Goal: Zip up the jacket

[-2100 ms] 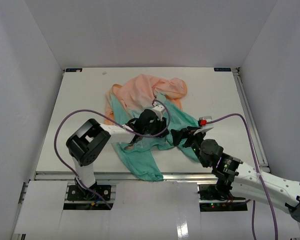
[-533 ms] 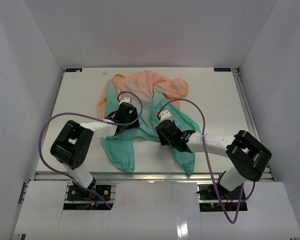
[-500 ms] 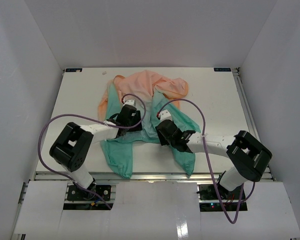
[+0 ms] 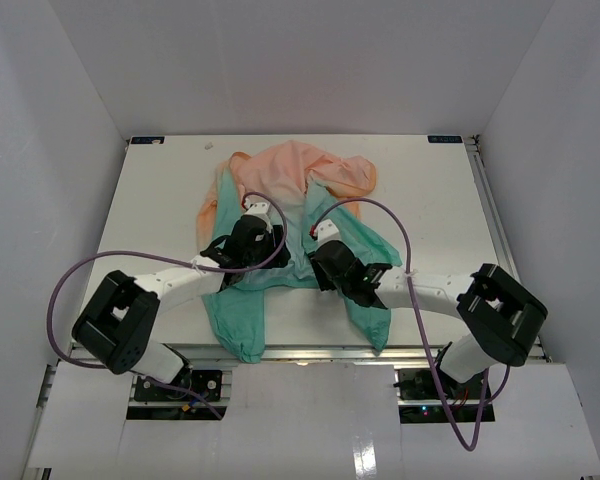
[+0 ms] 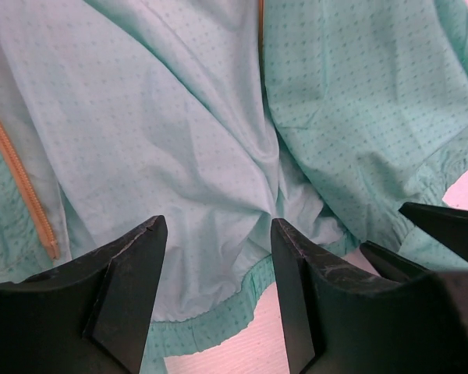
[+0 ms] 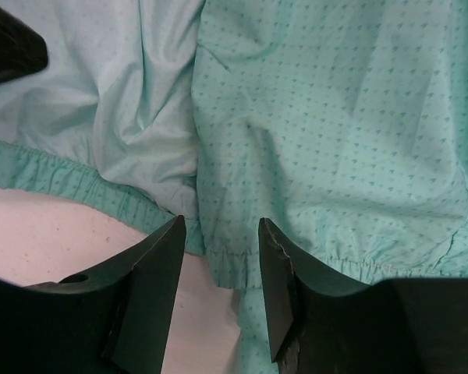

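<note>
As the jacket [image 4: 290, 170] lies spread, left gripper [image 5: 216, 226] and right gripper [image 6: 221, 224] straddle its hem, jaws apart.

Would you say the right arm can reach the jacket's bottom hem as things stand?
Probably yes: the right gripper hangs open just over the hem of the jacket, with nothing in between.

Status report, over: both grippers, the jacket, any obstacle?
Left gripper jaws open, over teal fabric. Right gripper jaws apart, astride the hem. Jacket rumpled on table, front unzipped. No obstacle seen.
</note>
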Robot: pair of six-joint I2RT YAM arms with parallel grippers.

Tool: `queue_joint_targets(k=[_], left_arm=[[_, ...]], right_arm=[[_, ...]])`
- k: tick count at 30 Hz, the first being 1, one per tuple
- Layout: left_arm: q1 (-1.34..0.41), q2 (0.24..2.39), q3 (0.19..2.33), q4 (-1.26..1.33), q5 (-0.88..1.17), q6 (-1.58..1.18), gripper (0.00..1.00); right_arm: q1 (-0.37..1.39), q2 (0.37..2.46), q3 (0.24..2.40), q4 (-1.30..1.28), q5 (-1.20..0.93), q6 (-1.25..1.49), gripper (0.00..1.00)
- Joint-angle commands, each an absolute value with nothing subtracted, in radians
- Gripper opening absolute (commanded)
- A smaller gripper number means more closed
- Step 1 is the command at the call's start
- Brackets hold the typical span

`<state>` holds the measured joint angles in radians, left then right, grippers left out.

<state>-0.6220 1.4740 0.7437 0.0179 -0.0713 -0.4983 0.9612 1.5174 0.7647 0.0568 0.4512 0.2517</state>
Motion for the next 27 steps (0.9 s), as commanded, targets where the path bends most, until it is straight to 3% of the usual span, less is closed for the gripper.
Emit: queue_joint_targets(k=[1, 6, 11, 16, 20, 27], left_arm=[[-0.620, 1.379, 0.707, 0.036, -0.128, -0.520, 0.67], [-0.620, 1.344, 0.674, 0.078, -0.114, -0.524, 0.67], [-0.620, 1.314, 0.616, 0.204, 0.032, -0.512, 0.66], [-0.620, 1.305, 0.575, 0.301, 0.149, -0.512, 0.67], [-0.616, 1.312, 0.549, 0.364, 0.209, -0.536, 0.67], [-0.539, 1.396, 0.498, 0.563, 0.485, -0.676, 0.67]], right_arm=[[0.968, 1.560, 0.809, 0.053, 0.481, 0.238, 0.48], [0.968, 1.590, 0.829, 0.034, 0.486, 0.245, 0.40], [0.966, 1.550, 0.842, 0.044, 0.467, 0.248, 0.27], [0.955, 1.486, 0.843, 0.048, 0.396, 0.260, 0.08], [0.898, 1.438, 0.822, 0.061, 0.255, 0.314, 0.08], [0.747, 1.352, 0.761, 0.123, -0.055, 0.368, 0.08]])
